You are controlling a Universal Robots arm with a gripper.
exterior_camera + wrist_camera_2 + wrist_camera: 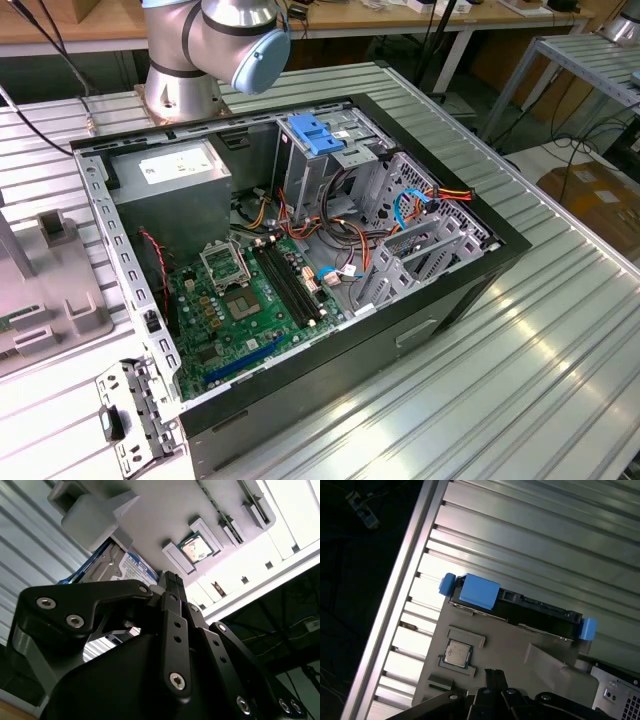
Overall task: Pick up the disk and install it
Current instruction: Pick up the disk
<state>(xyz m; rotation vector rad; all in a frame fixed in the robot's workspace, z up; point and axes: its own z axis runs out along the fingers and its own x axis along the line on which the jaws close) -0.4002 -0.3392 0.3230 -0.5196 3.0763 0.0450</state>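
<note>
The disk (520,611) stands on edge in a slot of a grey fixture tray (520,655), its blue carrier frame (477,592) showing along the top edge and at both ends. In the second wrist view the disk's (131,565) silver body and blue-and-white label peek out from under the tray's grey holder block (95,515). My gripper (493,675) hovers apart from the disk, over the tray, with its black fingers together and nothing between them. Its tip (172,577) points toward the tray.
A processor chip (457,653) sits in a pocket of the tray near the gripper. In the exterior view the open computer case (300,250) lies on the ribbed aluminium table (520,370), with a blue bracket (313,133) atop its metal drive cage. The arm's base (185,90) stands behind the case.
</note>
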